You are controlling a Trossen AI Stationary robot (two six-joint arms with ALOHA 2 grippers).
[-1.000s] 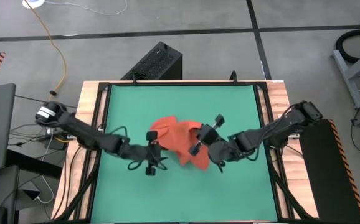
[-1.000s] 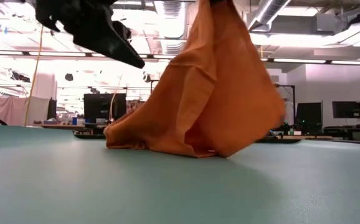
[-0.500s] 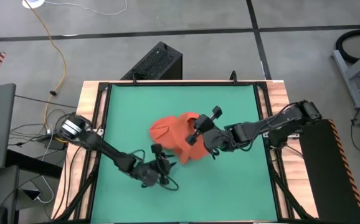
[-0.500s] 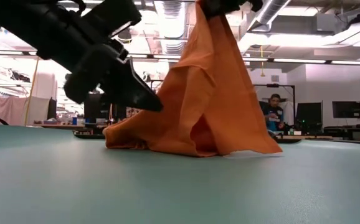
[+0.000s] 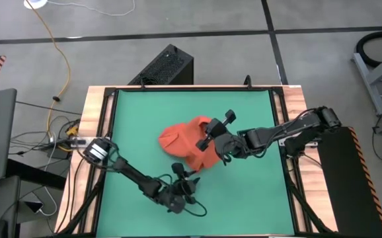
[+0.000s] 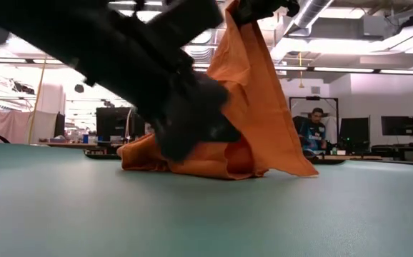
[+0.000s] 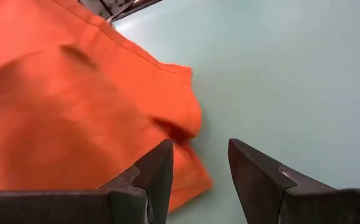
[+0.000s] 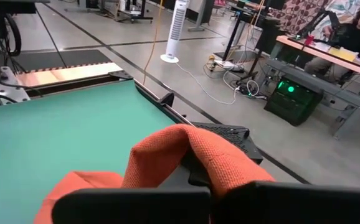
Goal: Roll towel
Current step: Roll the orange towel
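The orange-red towel (image 5: 183,141) lies bunched at the middle of the green mat (image 5: 244,109). One part is drawn up into a peak (image 6: 242,43), and its lower edges (image 6: 192,165) rest on the mat. My right gripper (image 5: 208,141) is shut on that peak, coming in from the table's right. My left gripper (image 5: 182,187) is open and low over the mat, just on the near side of the towel. In the left wrist view its fingers (image 7: 198,171) stand by the towel's near corner (image 7: 189,134) without touching it. It blocks part of the towel in the low view (image 6: 185,121). My right gripper holds a raised fold of the towel (image 8: 195,149) that bulges out past its shut fingers; the fold hides the place of contact. The fingers come slanting from the table's right. The towel hangs below them like a tent (image 6: 264,107), its lower edges on the mat.
A black box (image 5: 166,66) stands beyond the mat's far edge. Wooden table strips (image 5: 97,112) border the mat. Bare mat lies on all sides of the towel. People sit in the room behind (image 6: 312,128).
My left gripper has swung away from the towel's left side toward the table's near edge and somewhat right, and has come low. My right gripper has gone a little toward the far edge with the peak. The hanging cloth has grown narrower and its right flap has drawn in.
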